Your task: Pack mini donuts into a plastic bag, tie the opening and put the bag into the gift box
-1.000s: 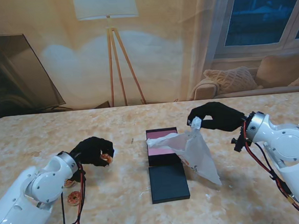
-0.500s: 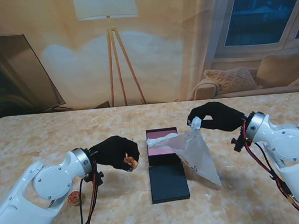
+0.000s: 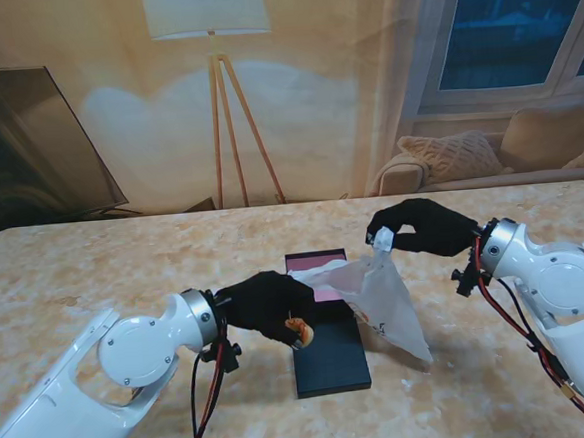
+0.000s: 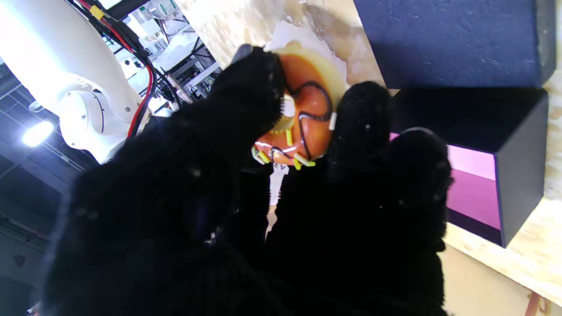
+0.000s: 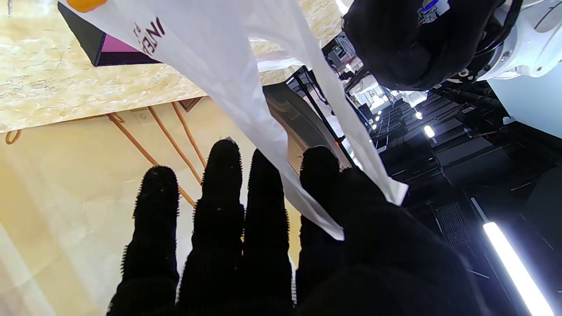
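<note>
Stand view: left hand [image 3: 268,303] pinches donut [image 3: 299,330]; right hand [image 3: 421,227] grips bag [image 3: 383,298].

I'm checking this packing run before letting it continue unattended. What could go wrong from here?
1. The left hand pinches the mini donut only at its fingertips, so it may slip before it reaches the bag.
2. The plastic bag hangs from one pinch by the right hand; its opening looks limp and narrow, so the donut may miss it.
3. The donut is over the gift box, so a drop could land there unbagged.
</note>
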Available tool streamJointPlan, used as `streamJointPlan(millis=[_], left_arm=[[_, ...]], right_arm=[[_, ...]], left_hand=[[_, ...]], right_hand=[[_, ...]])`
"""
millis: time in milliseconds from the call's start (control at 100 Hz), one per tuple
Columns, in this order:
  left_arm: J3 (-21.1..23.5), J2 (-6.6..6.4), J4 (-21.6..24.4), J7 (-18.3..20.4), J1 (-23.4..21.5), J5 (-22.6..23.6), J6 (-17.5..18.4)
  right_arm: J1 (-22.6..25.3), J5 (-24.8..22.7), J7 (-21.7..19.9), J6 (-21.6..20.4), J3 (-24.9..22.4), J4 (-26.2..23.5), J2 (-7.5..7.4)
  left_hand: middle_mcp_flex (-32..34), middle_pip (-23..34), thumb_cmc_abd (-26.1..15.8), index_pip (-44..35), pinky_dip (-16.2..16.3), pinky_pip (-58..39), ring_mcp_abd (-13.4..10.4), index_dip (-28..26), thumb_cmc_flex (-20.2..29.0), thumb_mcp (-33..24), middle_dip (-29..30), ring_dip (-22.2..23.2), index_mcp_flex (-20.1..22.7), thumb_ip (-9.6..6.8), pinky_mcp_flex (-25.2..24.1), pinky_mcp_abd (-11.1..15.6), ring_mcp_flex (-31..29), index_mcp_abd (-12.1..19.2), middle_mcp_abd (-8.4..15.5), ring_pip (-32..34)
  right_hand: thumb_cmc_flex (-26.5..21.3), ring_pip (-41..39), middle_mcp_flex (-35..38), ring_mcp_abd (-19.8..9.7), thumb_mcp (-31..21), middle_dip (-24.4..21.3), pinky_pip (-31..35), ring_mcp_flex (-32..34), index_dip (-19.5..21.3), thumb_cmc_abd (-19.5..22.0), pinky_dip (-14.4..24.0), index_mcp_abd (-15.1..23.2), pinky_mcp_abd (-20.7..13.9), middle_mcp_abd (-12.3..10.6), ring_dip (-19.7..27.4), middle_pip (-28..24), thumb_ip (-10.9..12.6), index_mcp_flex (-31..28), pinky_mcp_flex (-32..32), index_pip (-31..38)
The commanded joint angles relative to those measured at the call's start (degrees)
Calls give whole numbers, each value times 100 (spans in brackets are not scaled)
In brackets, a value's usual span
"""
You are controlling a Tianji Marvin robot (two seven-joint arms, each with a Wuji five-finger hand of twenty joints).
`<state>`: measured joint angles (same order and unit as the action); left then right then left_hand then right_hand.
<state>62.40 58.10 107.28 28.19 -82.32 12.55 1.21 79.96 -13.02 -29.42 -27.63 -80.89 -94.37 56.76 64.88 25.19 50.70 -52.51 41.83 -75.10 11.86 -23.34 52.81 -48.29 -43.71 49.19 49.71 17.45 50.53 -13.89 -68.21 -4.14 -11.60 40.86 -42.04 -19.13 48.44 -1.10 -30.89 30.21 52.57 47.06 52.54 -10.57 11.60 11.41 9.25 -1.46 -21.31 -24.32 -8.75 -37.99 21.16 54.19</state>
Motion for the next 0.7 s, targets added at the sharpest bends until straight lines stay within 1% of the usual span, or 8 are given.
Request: streamJointPlan(millis=[0, 240, 350, 410, 560, 690], left_arm=[[-84, 110, 77, -27, 86, 15, -69], [-487, 318, -61, -733, 399, 195, -797], [-637, 397, -116, -971, 555, 256, -1049], [-720, 433, -155, -1073, 655, 308, -1179], [-924, 555, -233, -1405, 857, 339, -1609], [-1073, 651, -282, -1606, 996, 239, -1997]], right_arm=[[54, -23, -62, 20, 7, -24, 44], [103, -17, -40, -5, -35, -61, 45], [109, 12, -45, -16, -40, -68, 44], [108, 18, -47, -27, -42, -68, 43], [103, 33, -62, -41, -38, -60, 39], [94, 28, -63, -49, -27, -52, 38]], left_hand=[[4, 159, -244, -256, 141, -228, 29, -146, 318, -247, -63, 139, 136, -198, 17, 342, 18, -18, 6, 162], [-45, 148, -315, -241, 137, -220, 46, -140, 341, -252, -63, 164, 93, -196, -14, 341, 72, -43, -20, 157], [-81, 154, -354, -248, 133, -201, 51, -163, 363, -212, -79, 186, 59, -202, -45, 335, 100, -49, -20, 160], [-95, 155, -369, -254, 133, -195, 43, -173, 363, -200, -82, 193, 46, -206, -55, 338, 112, -39, -18, 159], [-126, 164, -410, -256, 133, -185, 42, -183, 373, -164, -92, 207, 8, -212, -72, 346, 130, -54, -31, 156], [-169, 177, -482, -260, 136, -177, 55, -197, 441, -87, -96, 227, -28, -233, -127, 323, 182, -71, -56, 145]], right_hand=[[-738, 20, -7, -42, -819, 32, 45, -41, 147, 75, 31, 1477, -20, -98, -119, 47, 269, -174, -36, 46], [-728, 34, -70, -37, -811, 5, 39, -77, 150, 79, 30, 1500, -26, -62, -113, 79, 267, -172, -49, 43], [-724, 46, -117, -11, -803, -30, 33, -107, 154, 83, 29, 1520, -26, -38, -108, 118, 265, -170, -68, 43], [-722, 58, -184, 7, -797, -64, 31, -137, 153, 85, 30, 1534, -17, 21, -103, 156, 264, -164, -77, 38], [-715, 74, -264, 44, -786, -114, 27, -190, 152, 86, 31, 1553, 4, 80, -96, 185, 263, -165, -102, 30], [-712, 85, -380, 83, -778, -181, 39, -246, 156, 91, 39, 1577, 22, 154, -91, 228, 265, -165, -120, 25]])
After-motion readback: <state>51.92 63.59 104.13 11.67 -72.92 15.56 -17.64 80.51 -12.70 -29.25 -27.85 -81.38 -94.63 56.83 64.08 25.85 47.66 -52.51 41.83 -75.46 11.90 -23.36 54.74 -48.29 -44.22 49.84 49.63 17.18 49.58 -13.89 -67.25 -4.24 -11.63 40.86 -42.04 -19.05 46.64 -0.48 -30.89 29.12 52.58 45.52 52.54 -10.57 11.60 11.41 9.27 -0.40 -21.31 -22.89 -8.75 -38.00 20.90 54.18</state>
